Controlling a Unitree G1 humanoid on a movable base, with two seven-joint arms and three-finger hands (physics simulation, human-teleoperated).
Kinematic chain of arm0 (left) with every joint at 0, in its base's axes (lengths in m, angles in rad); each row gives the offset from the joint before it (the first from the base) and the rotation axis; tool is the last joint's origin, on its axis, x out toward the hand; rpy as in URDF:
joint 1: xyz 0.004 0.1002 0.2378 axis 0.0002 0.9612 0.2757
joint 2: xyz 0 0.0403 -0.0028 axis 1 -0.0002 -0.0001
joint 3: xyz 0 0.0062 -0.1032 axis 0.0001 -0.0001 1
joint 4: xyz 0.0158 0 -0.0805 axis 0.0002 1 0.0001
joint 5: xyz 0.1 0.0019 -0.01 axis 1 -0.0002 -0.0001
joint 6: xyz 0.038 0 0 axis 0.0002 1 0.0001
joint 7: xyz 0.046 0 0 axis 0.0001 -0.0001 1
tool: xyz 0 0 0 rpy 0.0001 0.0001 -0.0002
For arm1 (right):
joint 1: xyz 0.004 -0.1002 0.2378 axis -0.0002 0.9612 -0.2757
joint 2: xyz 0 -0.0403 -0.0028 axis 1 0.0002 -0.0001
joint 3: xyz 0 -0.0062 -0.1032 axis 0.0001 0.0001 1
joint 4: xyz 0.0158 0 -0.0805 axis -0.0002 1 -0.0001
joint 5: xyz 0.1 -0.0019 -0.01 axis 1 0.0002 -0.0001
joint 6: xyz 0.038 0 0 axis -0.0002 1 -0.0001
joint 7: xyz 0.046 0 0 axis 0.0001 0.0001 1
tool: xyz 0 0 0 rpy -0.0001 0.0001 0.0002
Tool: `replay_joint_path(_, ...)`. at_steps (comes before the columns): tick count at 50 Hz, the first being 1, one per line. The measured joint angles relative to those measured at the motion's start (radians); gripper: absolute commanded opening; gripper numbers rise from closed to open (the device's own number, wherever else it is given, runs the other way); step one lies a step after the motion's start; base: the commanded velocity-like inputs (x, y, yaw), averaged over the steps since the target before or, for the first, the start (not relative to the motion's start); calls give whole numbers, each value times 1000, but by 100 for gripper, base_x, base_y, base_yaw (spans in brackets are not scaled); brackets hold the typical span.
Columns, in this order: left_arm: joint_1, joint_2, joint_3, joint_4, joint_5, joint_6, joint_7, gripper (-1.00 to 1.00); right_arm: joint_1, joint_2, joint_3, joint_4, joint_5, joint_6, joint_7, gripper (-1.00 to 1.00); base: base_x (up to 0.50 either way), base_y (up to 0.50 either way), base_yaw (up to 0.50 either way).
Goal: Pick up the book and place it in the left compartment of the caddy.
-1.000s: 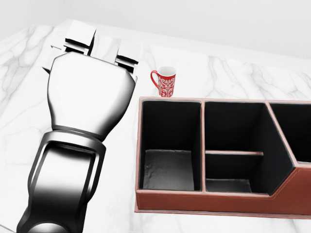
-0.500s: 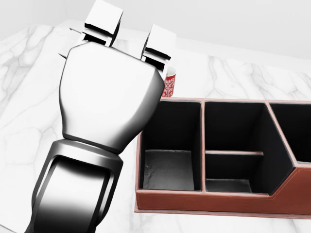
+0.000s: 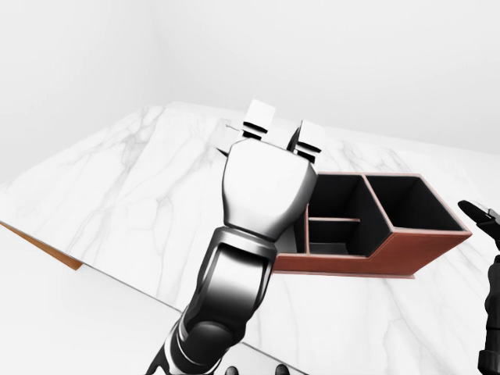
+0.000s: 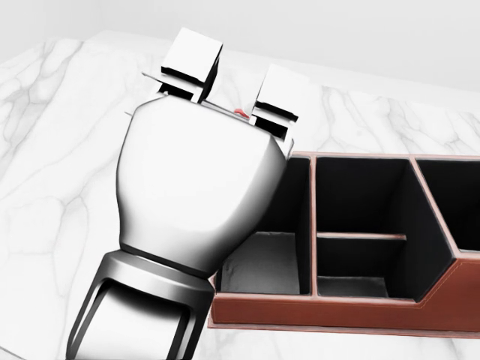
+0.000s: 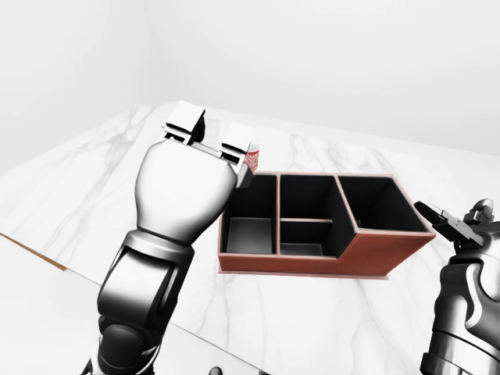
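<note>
**Left hand raised beside the caddy, book barely showing**

The robot's left hand [image 4: 199, 187] is up over the marble table [image 3: 133, 180], its broad shiny back turned to the cameras, just at the left edge of the brown caddy [image 5: 312, 262]. Two blocky fingers [image 4: 191, 64] curl over the top of the hand. A thin pale edge pokes out from under them on either side, which may be the book, but the hand covers nearly all of it, so I cannot say for sure that it is gripped, nor how far the fingers are closed.

The caddy's left compartment [image 5: 248, 234] sits open and dark, partly behind the hand in the head view. A red patterned mug [image 5: 251, 158] peeps out just past the fingers, close to the caddy's top-left corner.

The right hand [image 5: 461, 226] hangs low at the right edge of the right-eye view, right beside the caddy's right end and holding nothing I can see; its fingers look spread.

As for handling (a guess, mind), a book should be light and fairly stiff, with smooth covers that could slide. Pinching it across both covers near the spine would likely keep it from fanning open, and it would want lowering edge-first into that narrow slot, clear of the mug.
</note>
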Motion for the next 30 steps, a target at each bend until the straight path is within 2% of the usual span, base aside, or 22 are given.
replay_joint_path(7, 62, -18, -33, 6, 1, 0, 6, -100, 0, 0, 0, 0, 0, -1, 1, 100, 0, 0, 0)
replay_joint_path(17, 174, -59, -74, 44, 0, 0, 73, -100, 0, 0, 0, 1, -1, -2, 3, 100, 0, 0, 0)
replay_joint_path(30, 295, -131, -69, 86, 1, 0, 172, -100, 0, -1, 0, 0, -4, -1, 2, 100, 0, 0, 0)
